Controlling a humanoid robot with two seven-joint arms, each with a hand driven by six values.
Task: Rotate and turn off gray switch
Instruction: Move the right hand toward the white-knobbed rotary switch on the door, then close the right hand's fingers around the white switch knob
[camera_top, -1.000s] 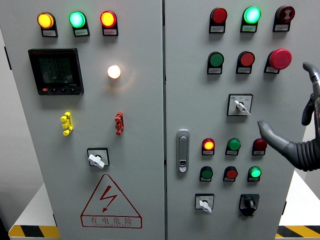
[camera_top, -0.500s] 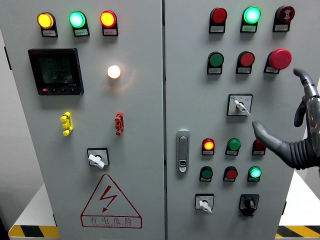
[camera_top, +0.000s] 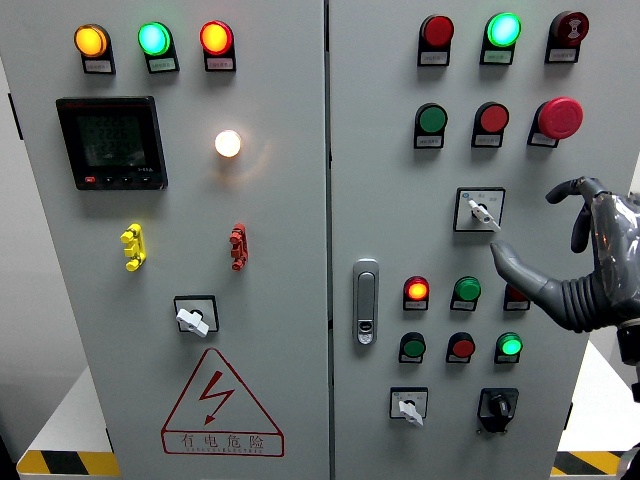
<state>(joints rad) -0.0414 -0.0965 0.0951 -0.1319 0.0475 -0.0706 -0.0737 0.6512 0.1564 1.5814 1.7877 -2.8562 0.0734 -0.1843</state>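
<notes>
I see the right hand at the right edge of the cabinet's right door, fingers spread and gripping nothing. Thumb tip points up-left, just below and right of the gray switch; I cannot tell whether it touches. The switch sits mid-height on that door, below and left of the red mushroom button, its white handle angled down-right. Left arm does not show.

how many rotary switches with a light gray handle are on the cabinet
3. One on the left door above the warning triangle, one on the right door near the robot hand, one at the right door's bottom beside a black-knob switch.
</notes>
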